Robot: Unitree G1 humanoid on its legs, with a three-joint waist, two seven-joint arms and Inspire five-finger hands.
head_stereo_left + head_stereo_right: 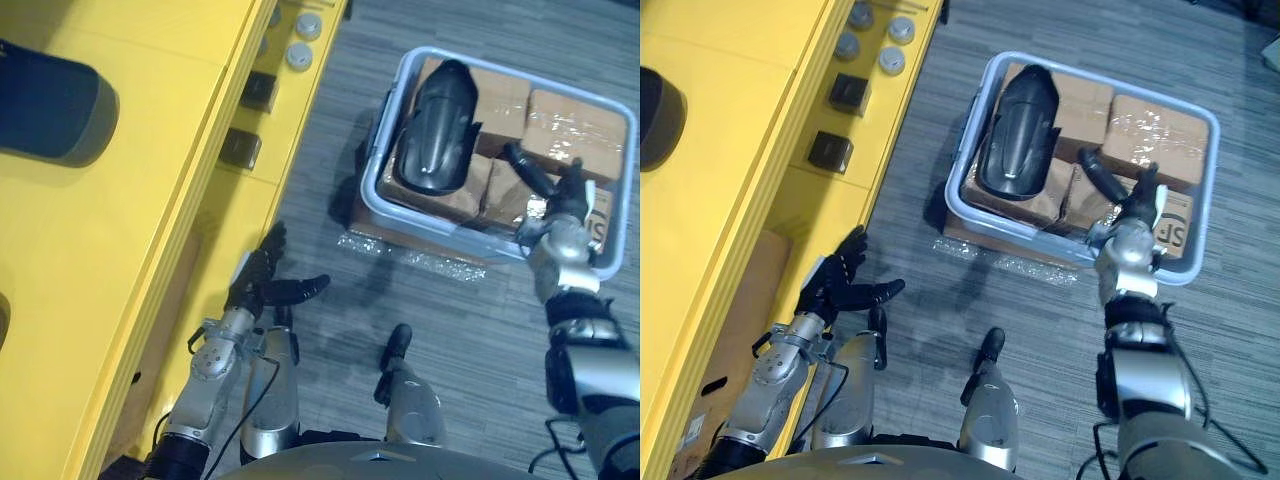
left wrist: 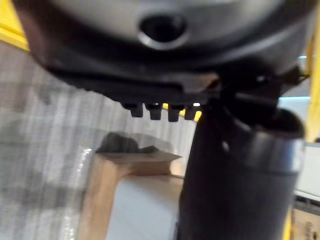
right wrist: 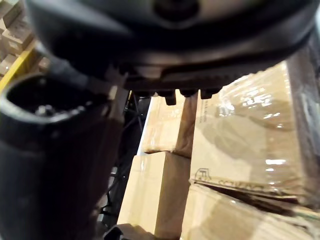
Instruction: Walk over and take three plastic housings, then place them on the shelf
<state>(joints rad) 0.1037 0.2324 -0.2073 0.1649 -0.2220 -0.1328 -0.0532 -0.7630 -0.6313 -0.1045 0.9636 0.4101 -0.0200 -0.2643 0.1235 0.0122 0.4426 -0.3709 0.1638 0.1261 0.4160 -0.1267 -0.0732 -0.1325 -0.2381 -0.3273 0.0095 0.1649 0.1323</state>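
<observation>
The robot's right hand (image 1: 562, 203) hovers over the near right corner of a pale blue-grey plastic bin (image 1: 383, 125), fingers and thumb spread straight and grasping nothing; its own wrist view looks past them onto film-wrapped brown cardboard boxes (image 3: 240, 130) packed inside the bin. On top of those boxes, along the bin's left side, lies a glossy black, elongated plastic housing (image 1: 437, 125), well apart from the hand and untouched. The bin itself rests on another flat cardboard box wrapped in clear film (image 1: 400, 248), which sits on the grey striped carpet floor (image 1: 470, 340). The left hand (image 1: 255, 280) hangs low beside the front of a bright yellow shelf unit (image 1: 150, 200), its fingers relaxed and released, the thumb standing out toward the carpet, holding nothing. On the shelf's broad top surface, toward its far left, lies a dark rounded object with a grey end (image 1: 45, 100); whether it is another housing cannot be told from here. On a lower ledge of the shelf, nearer the bin, stand two small black square blocks (image 1: 240, 148) and, beyond them, a cluster of small round grey caps (image 1: 299, 55). The left wrist view looks past that hand at the carpet and a corner of brown cardboard (image 2: 120, 170).
</observation>
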